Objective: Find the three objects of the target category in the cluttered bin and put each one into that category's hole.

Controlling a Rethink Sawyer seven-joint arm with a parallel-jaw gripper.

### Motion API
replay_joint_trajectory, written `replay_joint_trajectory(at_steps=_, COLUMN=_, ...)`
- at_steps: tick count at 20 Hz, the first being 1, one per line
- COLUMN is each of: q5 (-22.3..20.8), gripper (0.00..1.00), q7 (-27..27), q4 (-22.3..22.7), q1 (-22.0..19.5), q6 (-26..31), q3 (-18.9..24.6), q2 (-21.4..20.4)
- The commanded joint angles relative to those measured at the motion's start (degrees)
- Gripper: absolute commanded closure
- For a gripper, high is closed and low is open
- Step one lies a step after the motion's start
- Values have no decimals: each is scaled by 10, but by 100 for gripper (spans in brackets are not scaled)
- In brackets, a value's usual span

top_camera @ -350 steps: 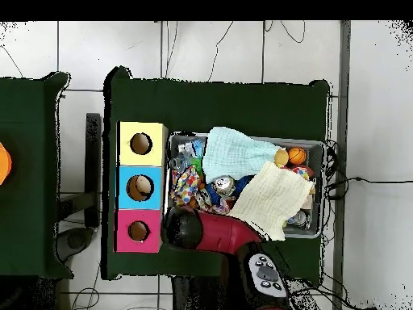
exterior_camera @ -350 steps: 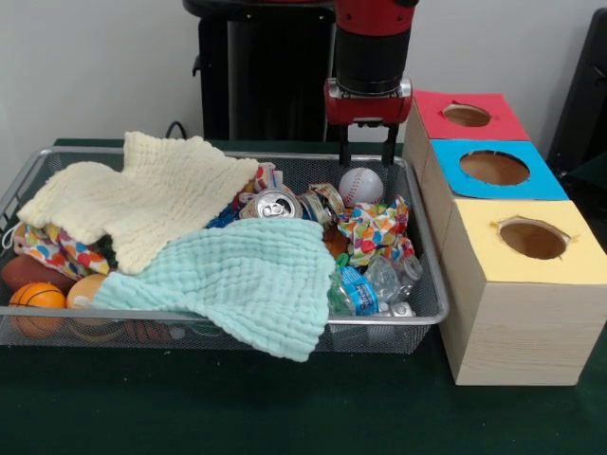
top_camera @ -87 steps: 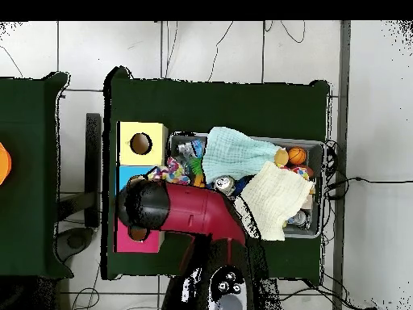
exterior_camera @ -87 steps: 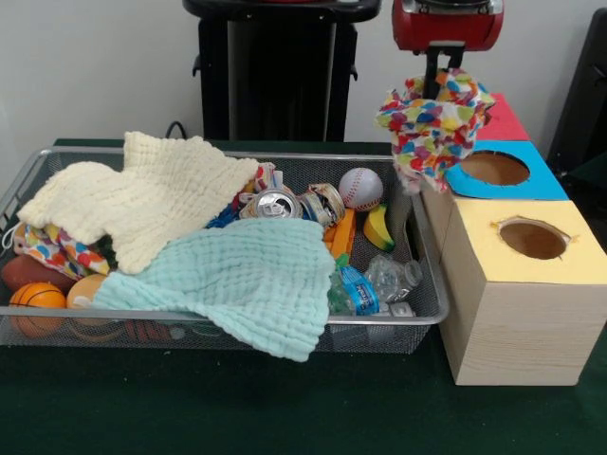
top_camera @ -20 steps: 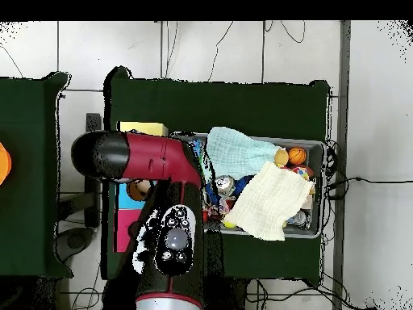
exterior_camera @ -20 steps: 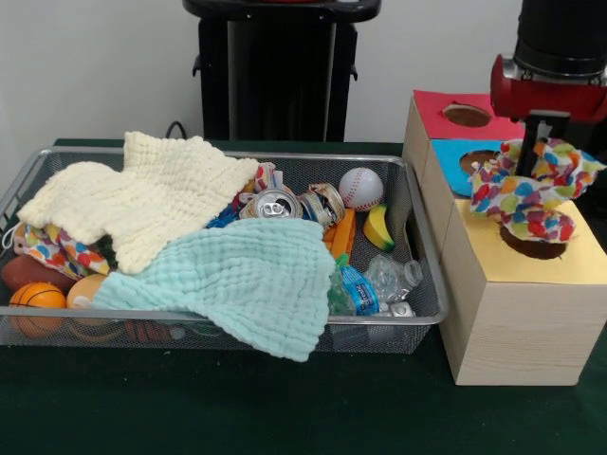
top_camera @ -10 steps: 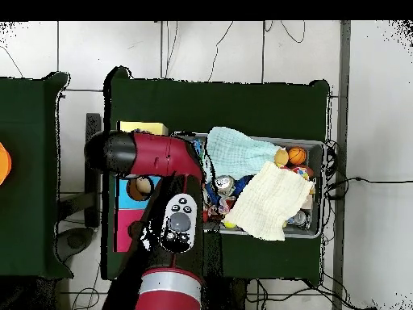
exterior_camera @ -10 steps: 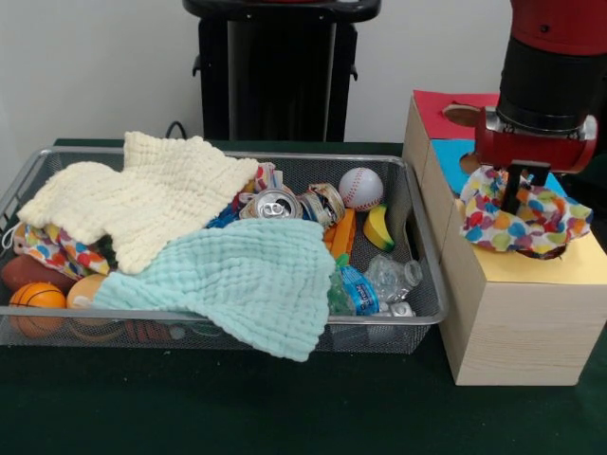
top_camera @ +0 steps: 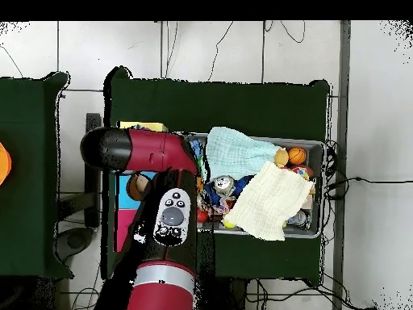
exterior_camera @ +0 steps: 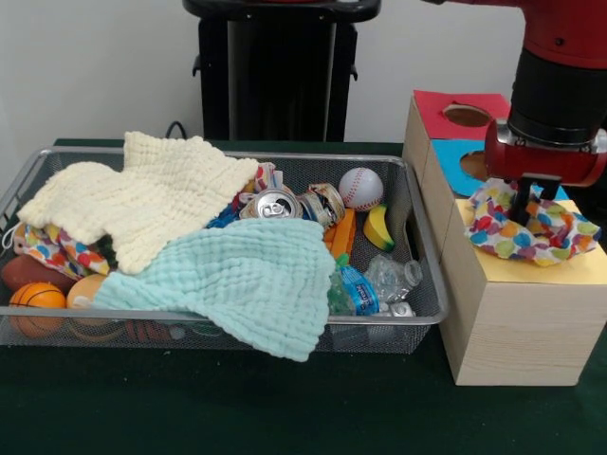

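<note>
Bin (exterior_camera: 417, 248) of wire mesh: holds cream cloth (exterior_camera: 142, 194), mint cloth (exterior_camera: 242, 284), cans, balls. Yellow-faced box (exterior_camera: 517, 327): hole covered by dotted fabric piece (exterior_camera: 531, 232) spread on top. Gripper (exterior_camera: 524, 210): jaws pressed into fabric, closure not discernible.

A plain pale wall (exterior_camera: 95, 66) is seen behind the work area in the front view. The table (exterior_camera: 237, 408) is covered in dark green cloth. From overhead, a floor of large pale tiles (top_camera: 226, 48) is shown, crossed by thin black cables (top_camera: 367, 182). A second green-covered table (top_camera: 28, 178) is placed well apart at the left edge.
</note>
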Motion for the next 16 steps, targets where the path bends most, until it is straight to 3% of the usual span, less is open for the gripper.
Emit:
replay_joint_trajectory(at_steps=1, q5=20, gripper=100, q7=160, q4=-18, q1=9, q6=4, q3=10, q2=42)
replay_joint_trajectory(at_steps=11, q5=19, gripper=100, q7=147, q4=-6, q1=14, q6=-15, q3=12, q2=59)
replay_joint_trajectory(at_steps=16, q5=15, gripper=100, q7=129, q4=10, q1=2, q6=-66, q3=28, q2=81)
